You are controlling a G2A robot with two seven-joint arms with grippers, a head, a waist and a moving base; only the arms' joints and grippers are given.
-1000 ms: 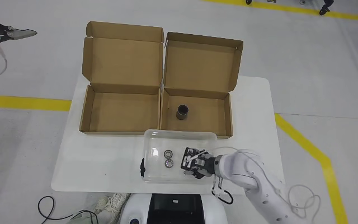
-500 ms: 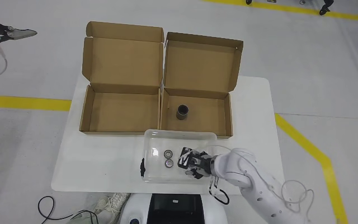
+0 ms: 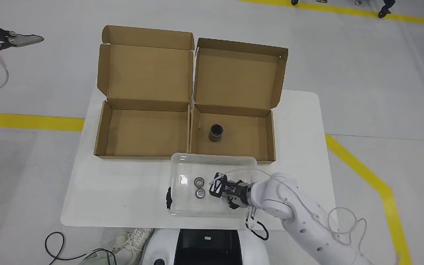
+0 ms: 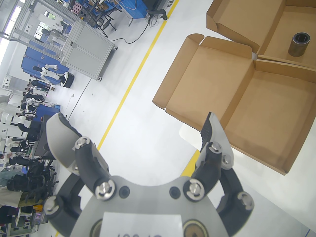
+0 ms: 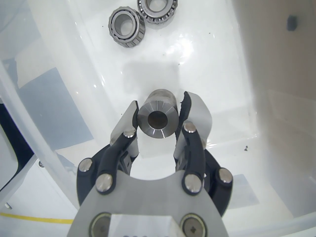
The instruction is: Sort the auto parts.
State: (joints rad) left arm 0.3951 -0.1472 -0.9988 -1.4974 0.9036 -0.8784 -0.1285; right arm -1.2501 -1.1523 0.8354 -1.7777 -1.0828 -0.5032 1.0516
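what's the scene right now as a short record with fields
right gripper: fingers closing on metal sleeve, inside clear bin
bearings: two, side by side on the bin floor, apart from the sleeve
left gripper: fingers open, holding nothing
left box: open, lid up
right box: open, lid up, holds dark cylinder standing upright

White table (image 3: 298, 132); cardboard box (image 3: 142, 132), second cardboard box (image 3: 245, 136), clear bin (image 3: 182, 199)
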